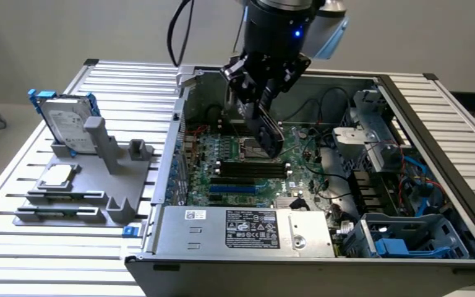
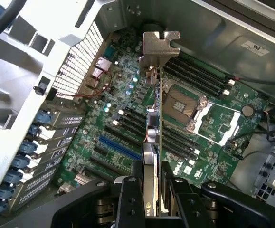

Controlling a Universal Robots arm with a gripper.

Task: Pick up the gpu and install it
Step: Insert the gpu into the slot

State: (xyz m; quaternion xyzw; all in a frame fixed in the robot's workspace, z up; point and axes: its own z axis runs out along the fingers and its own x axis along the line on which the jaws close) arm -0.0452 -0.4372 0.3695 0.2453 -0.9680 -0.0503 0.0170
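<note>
- Gripper [image 1: 260, 110] hung inside the open computer case [image 1: 435, 124], over the motherboard [image 1: 303, 176].
- Jaws were clenched on the gpu [image 1: 268, 135]; in the wrist view the fingers [image 2: 128, 199] pressed both faces of the card [image 2: 155, 137], seen edge-on.
- Gpu was held clear of the board, tilted in the exterior view, its lower edge above the long black memory slots [image 1: 254, 168] and the CPU socket [image 2: 182, 102].
- Silver end bracket [image 2: 160, 47] pointed away from the gripper [image 2: 152, 190], toward the case's slotted rear wall.
- Blue slot [image 1: 233, 185] lay on the board nearer than the card, not touched.
- Power supply [image 1: 237, 229] sat at the near end of the case.
- On the slatted table [image 1: 23, 260], at the exterior view's left and close beside the case, a grey fixture [image 1: 97, 185] held a hard drive [image 1: 66, 120] upright in a blue frame.
</note>
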